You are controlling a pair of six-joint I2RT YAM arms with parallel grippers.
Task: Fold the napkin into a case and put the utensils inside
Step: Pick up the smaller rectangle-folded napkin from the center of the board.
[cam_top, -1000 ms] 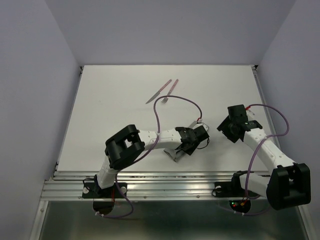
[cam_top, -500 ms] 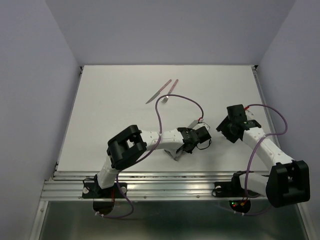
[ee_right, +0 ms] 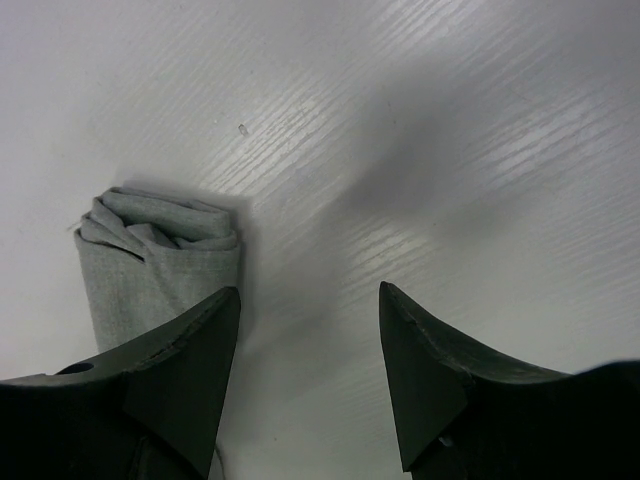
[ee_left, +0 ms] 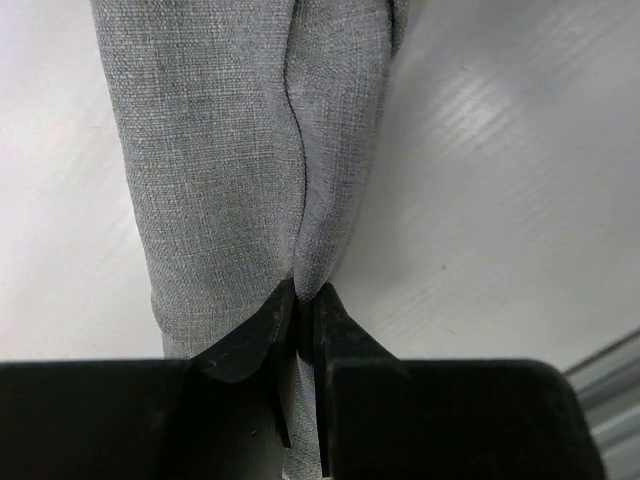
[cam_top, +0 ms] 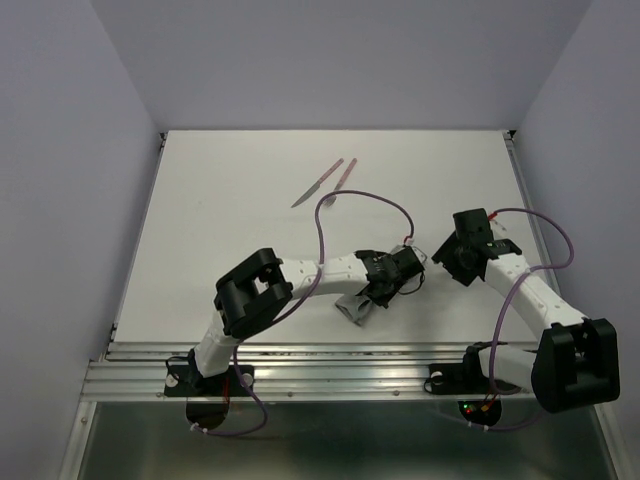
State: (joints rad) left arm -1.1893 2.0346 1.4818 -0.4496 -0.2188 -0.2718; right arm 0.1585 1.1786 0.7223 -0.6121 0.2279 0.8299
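The napkin (cam_top: 352, 309) lies near the front edge of the table (cam_top: 230, 220), right of centre, bunched lengthwise into a narrow grey bundle that runs on a slant under the left arm's wrist. The left gripper (cam_top: 375, 290) has hold of it. From the left wrist camera, the left gripper (ee_left: 305, 300) has its jaws pressed nearly together on a fold of the napkin (ee_left: 230, 150), with only the cloth between them, and the rest of the bundle stretches away across the white surface. The right gripper (cam_top: 443, 260) hangs just beside the left arm's wrist, on its right. In its own camera the right gripper (ee_right: 310, 330) is spread wide with nothing between its fingers (ee_right: 430, 380), only bare table beneath. One end of the napkin (ee_right: 160, 265) shows there as a crumpled, rolled butt just beyond the left-hand finger, and I can't tell whether they touch. The utensils (cam_top: 322, 178) lie side by side, both slanted, well apart from the arms and farther back on the table. A purple cable (cam_top: 350, 197) loops over the left arm, its top near the utensils.
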